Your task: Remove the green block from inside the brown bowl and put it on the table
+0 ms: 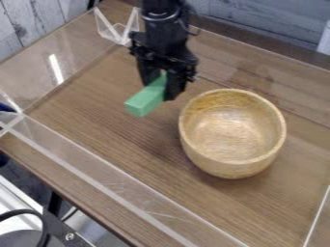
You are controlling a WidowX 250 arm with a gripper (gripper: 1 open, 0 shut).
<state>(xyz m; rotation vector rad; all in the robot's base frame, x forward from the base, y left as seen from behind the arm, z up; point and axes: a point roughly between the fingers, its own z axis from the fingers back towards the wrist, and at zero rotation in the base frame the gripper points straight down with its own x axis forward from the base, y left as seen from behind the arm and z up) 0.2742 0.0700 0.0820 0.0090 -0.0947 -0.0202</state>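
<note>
My black gripper hangs over the table, left of the brown bowl, and is shut on the upper end of the green block. The block slants down to the left from the fingers, clear of the bowl's rim and above the wood surface. The round tan wooden bowl stands upright at the right with nothing inside it.
Low clear acrylic walls edge the tabletop on all sides. A small clear acrylic stand sits at the back left corner. A dark cable or wheel shows at the bottom left outside the wall.
</note>
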